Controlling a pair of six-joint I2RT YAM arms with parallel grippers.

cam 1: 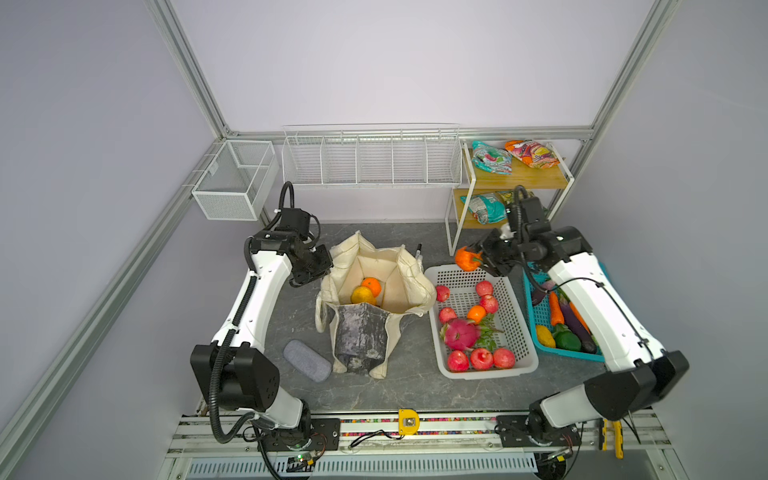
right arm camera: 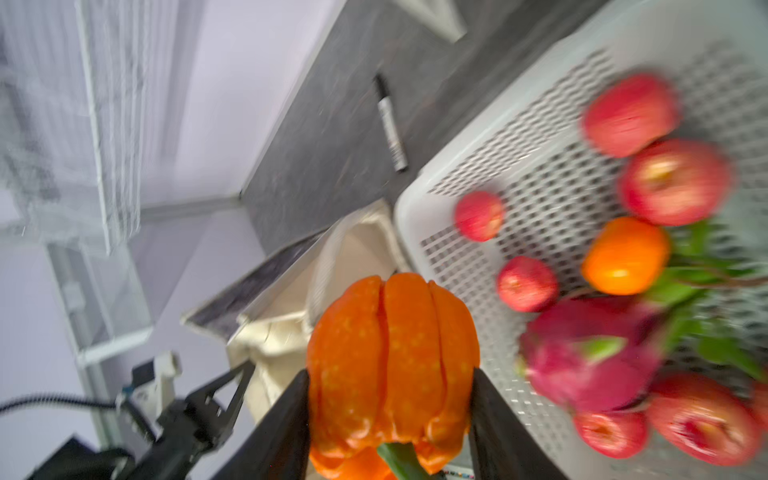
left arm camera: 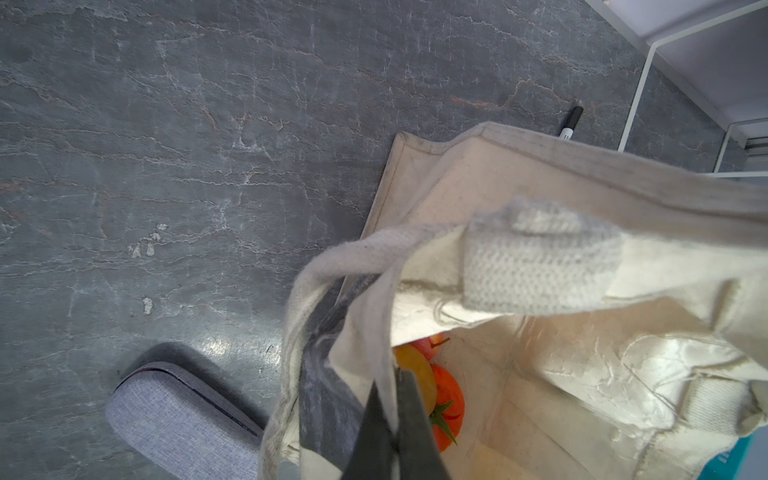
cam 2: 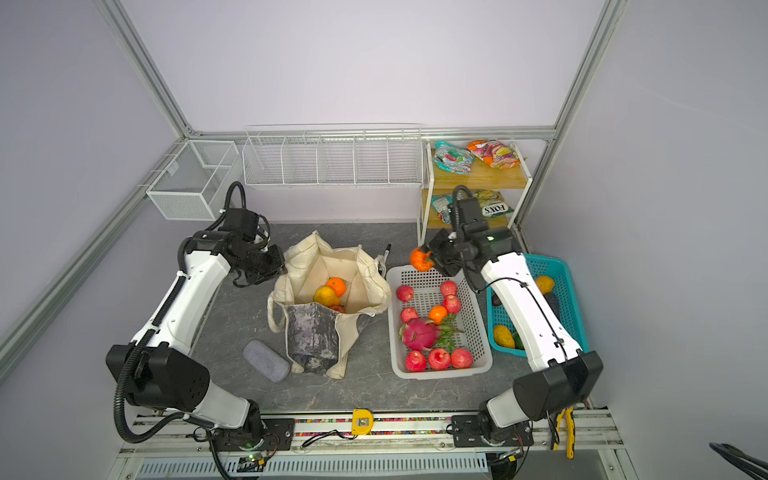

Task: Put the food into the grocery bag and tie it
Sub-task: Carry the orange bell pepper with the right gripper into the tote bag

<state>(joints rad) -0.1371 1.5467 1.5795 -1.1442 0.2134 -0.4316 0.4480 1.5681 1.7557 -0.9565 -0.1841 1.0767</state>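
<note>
Orange pepper (right arm camera: 392, 353) lies along the jaws, stem wristward.

Pale lilac walls (cam 1: 374, 62) are closing in the cell on three sides, with aluminium frame bars (cam 1: 195, 79) running up the corners. A dark grey, marble-veined surface (cam 1: 407, 374) is lying across the middle. A white wire rack (cam 1: 372, 166), split into five bays, is hanging along the back wall. A white mesh basket (cam 1: 235, 183) is hanging on the left bar. A two-tier wooden shelf (cam 1: 536, 176) on white legs is standing at the back right. Soft, even light is filling the space.
</note>
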